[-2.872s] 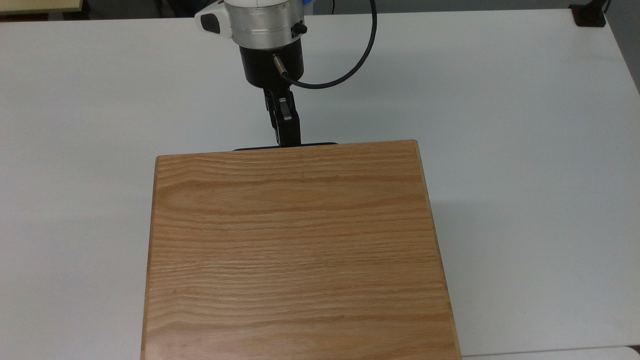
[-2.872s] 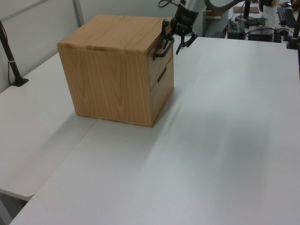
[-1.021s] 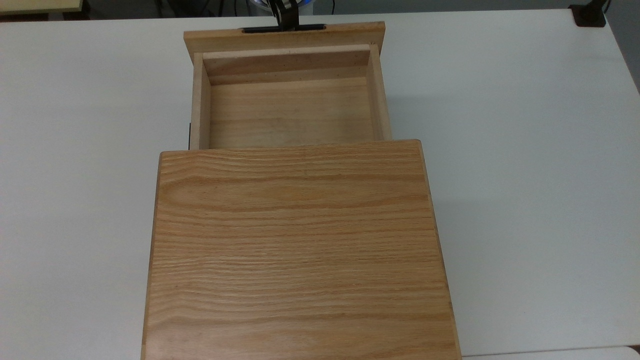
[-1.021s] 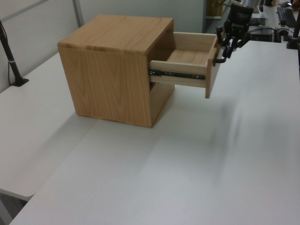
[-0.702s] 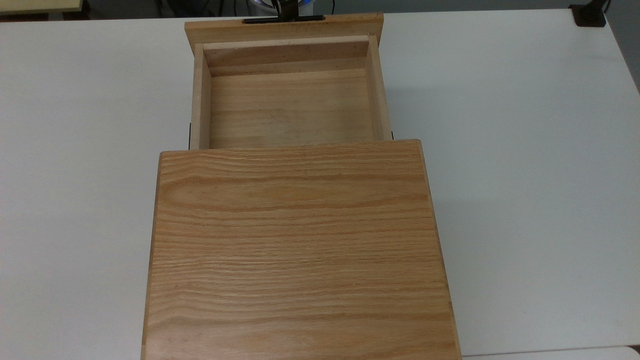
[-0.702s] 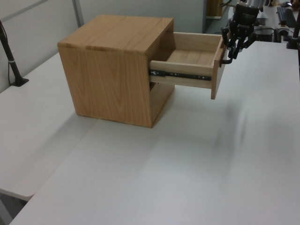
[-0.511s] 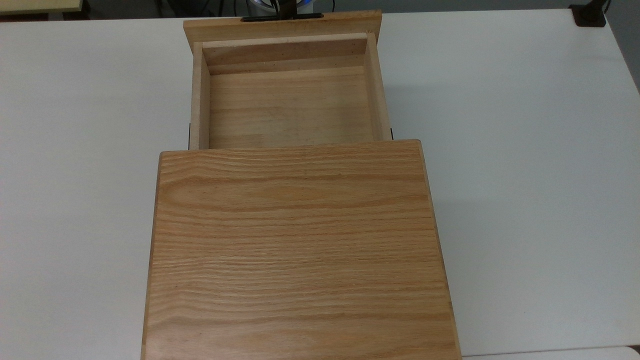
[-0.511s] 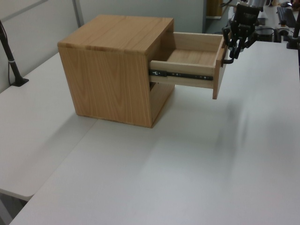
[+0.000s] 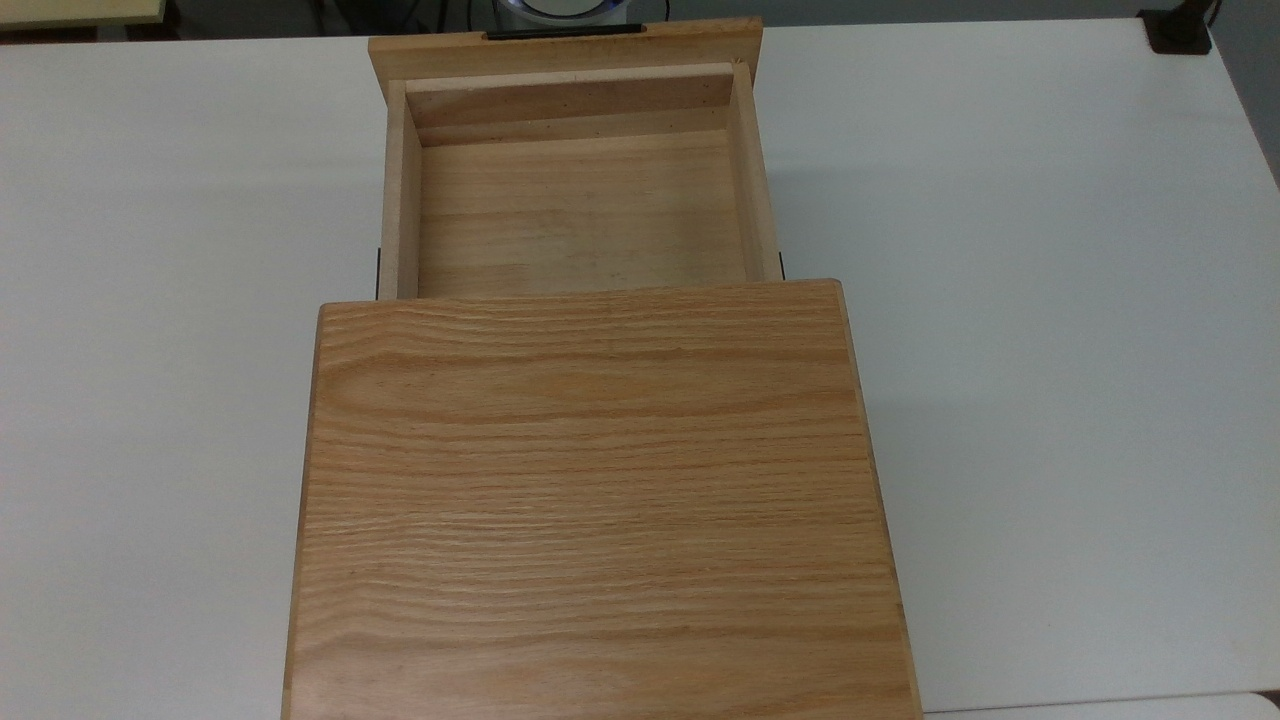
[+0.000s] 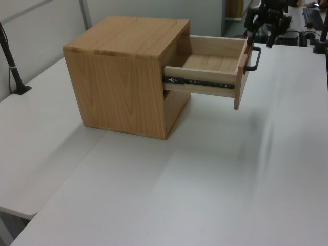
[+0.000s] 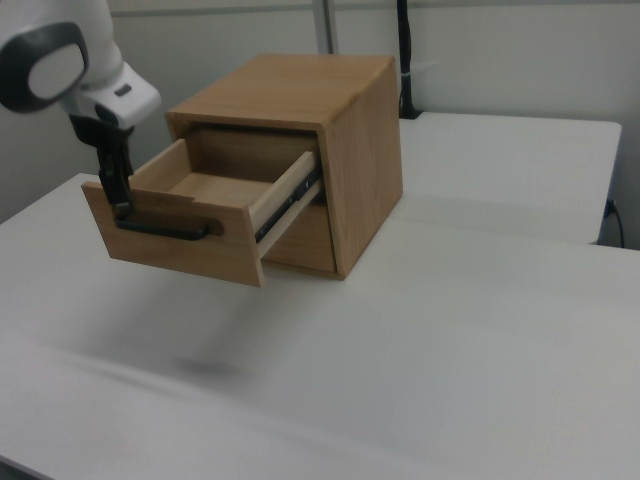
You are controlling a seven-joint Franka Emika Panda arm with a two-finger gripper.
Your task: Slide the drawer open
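One step looked left, backing clear: the drawer (image 10: 205,82) stood well out of the cabinet (image 10: 123,77), its handle (image 10: 252,59) just below the jaws, which hung spread and empty.

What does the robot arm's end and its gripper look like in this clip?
The arm has a rounded white shell with a grey oval inset panel on its side. Below it hangs the gripper, all black, with thin angular linkage fingers. I can make out a black cable at the arm's end, but no markings on either.

Cabinet (image 10: 123,77) on table (image 10: 215,179), drawer (image 10: 215,72) jutting from its front, claw (image 10: 266,23) above the handle (image 10: 252,59)
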